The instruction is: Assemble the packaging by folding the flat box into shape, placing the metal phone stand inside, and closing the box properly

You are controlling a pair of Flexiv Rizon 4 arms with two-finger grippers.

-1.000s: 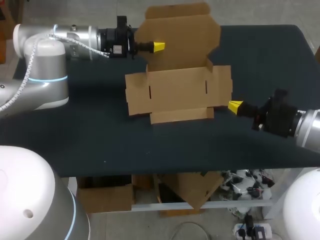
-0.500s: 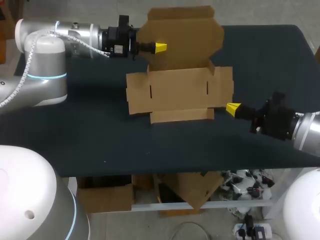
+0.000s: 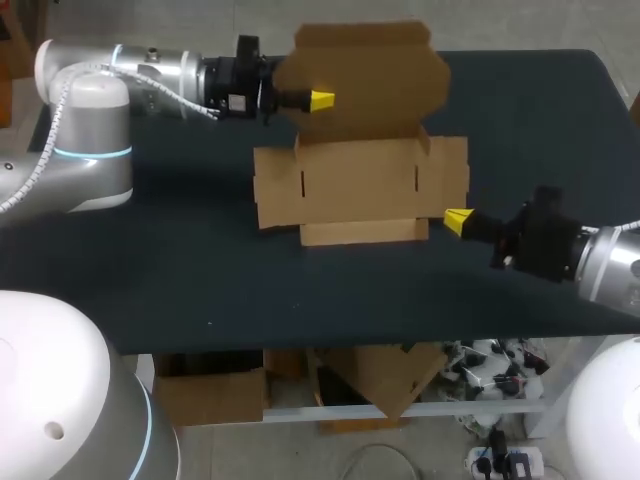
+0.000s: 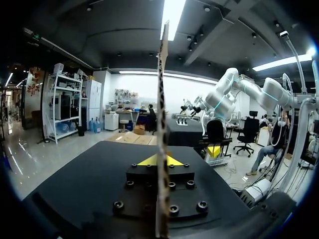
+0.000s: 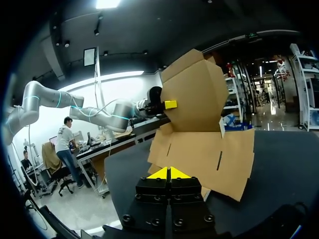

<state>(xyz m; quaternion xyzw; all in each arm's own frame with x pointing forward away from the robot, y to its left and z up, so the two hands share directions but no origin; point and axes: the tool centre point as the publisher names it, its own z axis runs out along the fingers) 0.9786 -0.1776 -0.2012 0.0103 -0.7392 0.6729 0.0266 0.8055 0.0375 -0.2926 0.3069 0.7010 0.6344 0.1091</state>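
**Left gripper clamps the raised flap; right gripper closed beside the box**

The left gripper has its two yellow tips pressed on either face of the lid flap of the cardboard box. In its own wrist view the flap shows edge-on as a thin brown strip running straight up between the fingers. One yellow tip sits on each side of it, so the grip is clamped on the flap. The flap stands roughly upright, and its wide part reaches on past the fingertips.

Below that gripper, the rest of the box lies spread out on the dark table. It has a broad middle panel with two slots cut in it, a side panel at each end, and a narrow strip along the front edge.

The right gripper sits low over the table with its fingers pressed together and nothing between them. In the right wrist view the two yellow tips meet in a single wedge. The box lies just ahead of those tips, one side panel nearest to them. In the head view the tips are right at the front corner of that panel, and whether they touch the cardboard cannot be told. Farther ahead of the right gripper, the upright flap and the left gripper holding it are in sight.
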